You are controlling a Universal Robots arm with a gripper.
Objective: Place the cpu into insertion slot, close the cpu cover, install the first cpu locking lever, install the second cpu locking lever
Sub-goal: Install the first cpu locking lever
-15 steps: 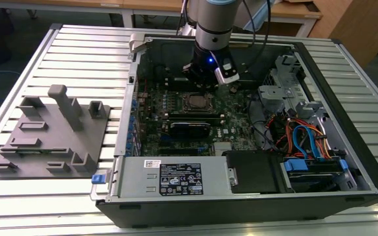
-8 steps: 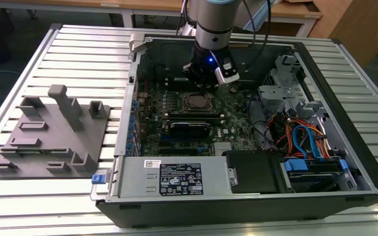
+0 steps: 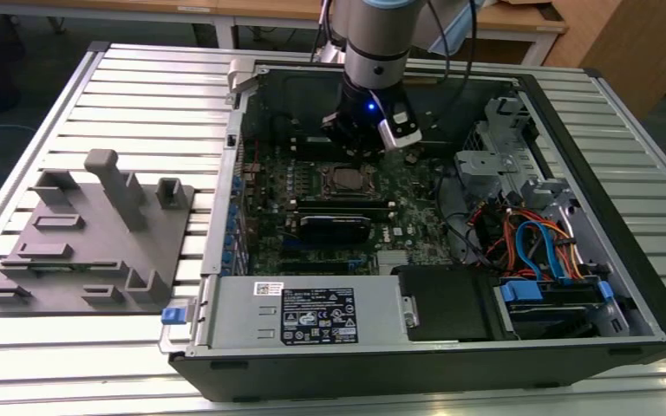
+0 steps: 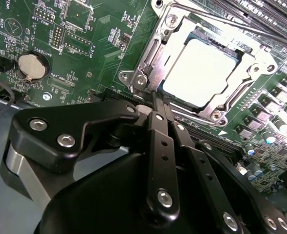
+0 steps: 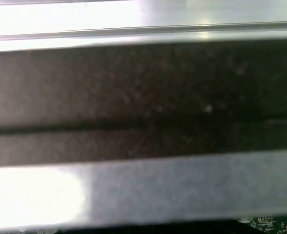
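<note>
A: Looking at the second wrist view, the cpu (image 4: 201, 73) is sitting flat in the insertion slot (image 4: 180, 36), its silver top showing through the window of the cpu cover (image 4: 158, 46), which is lying down over it.

B: And the tool (image 4: 158, 97)?

A: Its black fingers (image 4: 155, 126) are pressing together to a narrow tip with nothing between them, right at the near edge of the socket frame, by a corner screw (image 4: 140, 81).

B: What is the exterior view giving us?

A: The arm (image 3: 376, 52) is reaching down into the open computer case (image 3: 426, 347), hanging just above the socket on the green motherboard (image 3: 414, 243). The case is resting on the slatted counter (image 3: 136, 95), with a grey fixture tray (image 3: 90, 251) lying close beside it, toward the exterior view's left.
</note>
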